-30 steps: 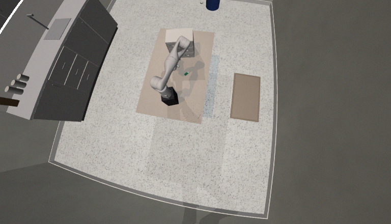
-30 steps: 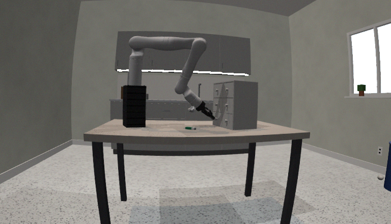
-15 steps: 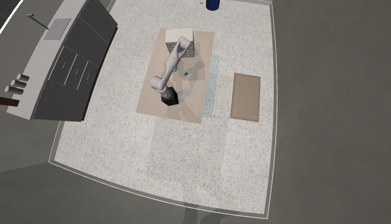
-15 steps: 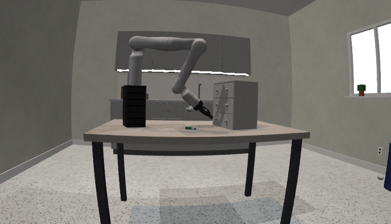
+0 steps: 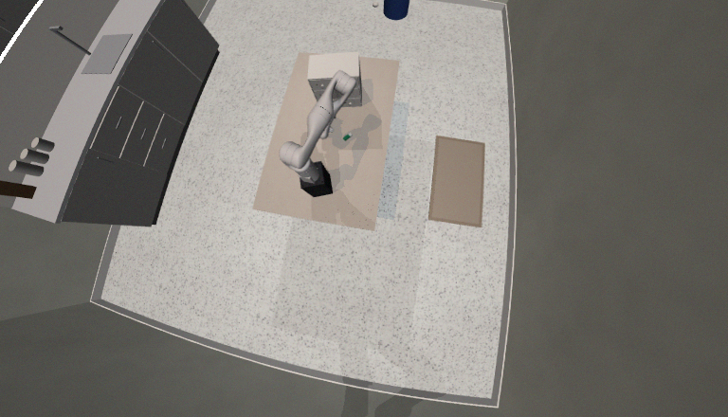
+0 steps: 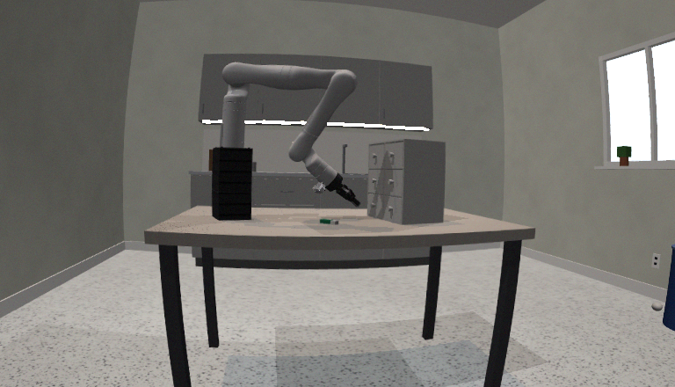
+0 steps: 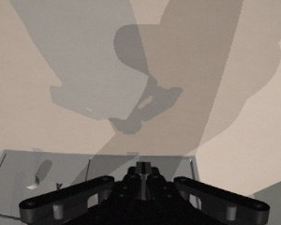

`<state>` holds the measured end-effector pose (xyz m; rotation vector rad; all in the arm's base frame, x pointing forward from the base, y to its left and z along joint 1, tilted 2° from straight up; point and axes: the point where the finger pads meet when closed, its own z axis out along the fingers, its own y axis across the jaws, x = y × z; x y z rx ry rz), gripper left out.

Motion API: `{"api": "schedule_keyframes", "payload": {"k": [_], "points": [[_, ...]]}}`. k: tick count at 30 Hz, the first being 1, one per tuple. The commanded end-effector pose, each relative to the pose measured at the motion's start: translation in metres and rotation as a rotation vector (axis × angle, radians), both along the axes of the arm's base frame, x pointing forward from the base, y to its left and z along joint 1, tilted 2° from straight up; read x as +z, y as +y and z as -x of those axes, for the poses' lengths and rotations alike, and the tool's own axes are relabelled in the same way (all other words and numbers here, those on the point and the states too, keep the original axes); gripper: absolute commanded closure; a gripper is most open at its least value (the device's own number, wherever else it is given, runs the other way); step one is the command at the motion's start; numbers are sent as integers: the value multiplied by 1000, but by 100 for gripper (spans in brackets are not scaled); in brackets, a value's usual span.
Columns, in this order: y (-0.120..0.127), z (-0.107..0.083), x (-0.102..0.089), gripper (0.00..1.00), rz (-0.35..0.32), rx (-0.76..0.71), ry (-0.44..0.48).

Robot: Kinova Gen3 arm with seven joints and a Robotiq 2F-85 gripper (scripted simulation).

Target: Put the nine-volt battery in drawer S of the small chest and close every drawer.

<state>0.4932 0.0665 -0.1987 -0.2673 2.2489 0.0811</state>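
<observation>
Black gripper point(image 6: 354, 200) open, empty, just off the chest point(image 6: 423, 184) front

Smooth pale grey arm point(image 6: 291, 76) of rounded tube segments, black gripper point(image 6: 352, 199), rising from a ribbed black pedestal point(image 6: 219, 209) on the table point(image 6: 447, 233)
</observation>
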Motion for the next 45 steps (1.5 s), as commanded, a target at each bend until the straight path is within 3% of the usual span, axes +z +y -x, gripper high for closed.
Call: {"api": "schedule_keyframes", "payload": {"k": [1,12,19,35,45], "points": [[0,2,5,100,-1,1,0],[-6,35,54,100,-1,1,0],[-8,46,71,100,-1,1,0],[-9,49,75,100,1,0,8],[-10,54,82,100,15,-1,67]]}}
